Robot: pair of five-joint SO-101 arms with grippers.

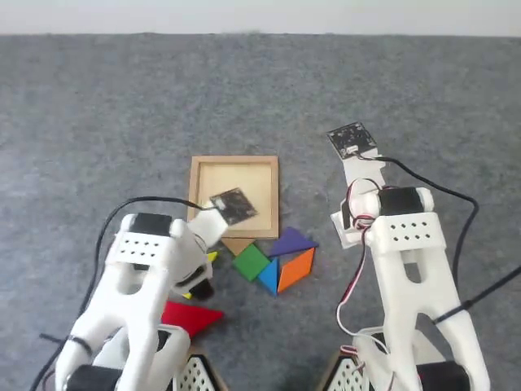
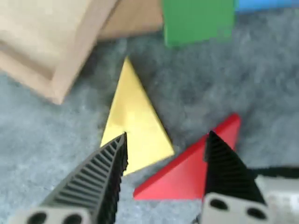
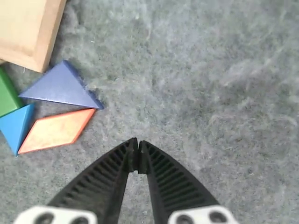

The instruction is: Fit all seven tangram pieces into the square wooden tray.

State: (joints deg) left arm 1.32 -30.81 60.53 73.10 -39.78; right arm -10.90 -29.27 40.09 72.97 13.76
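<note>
Left gripper (image 2: 167, 140) hangs low with its two fingers apart, holding nothing, and the yellow triangle (image 2: 135, 126) lies on the carpet (image 2: 224, 93) directly below the gap. In the high view the long axis of this triangle runs from about 1 o'clock to 7 o'clock. Its sharp tip points at the near corner of the wooden tray (image 1: 194, 195), which lies at 1 o'clock from the gripper, with no piece in the part that shows. I judge that closing on the piece is possible, but the red triangle (image 2: 187, 172) is in the way. It lies at 6 o'clock, seems to touch one corner of the yellow one, and has one finger above it, so it may be pushed along.

At 3 o'clock from the left gripper are the green square (image 1: 251, 261), the blue triangle (image 1: 267, 277), the orange parallelogram (image 1: 295, 269) and the purple triangle (image 1: 291, 242), close together. A plain wooden piece (image 1: 238, 244) lies against the tray's near edge. The right gripper (image 3: 138, 145) has its fingers together on nothing, over bare carpet on the 3 o'clock side of this group, so the left arm is the nearer one to the yellow triangle.
</note>
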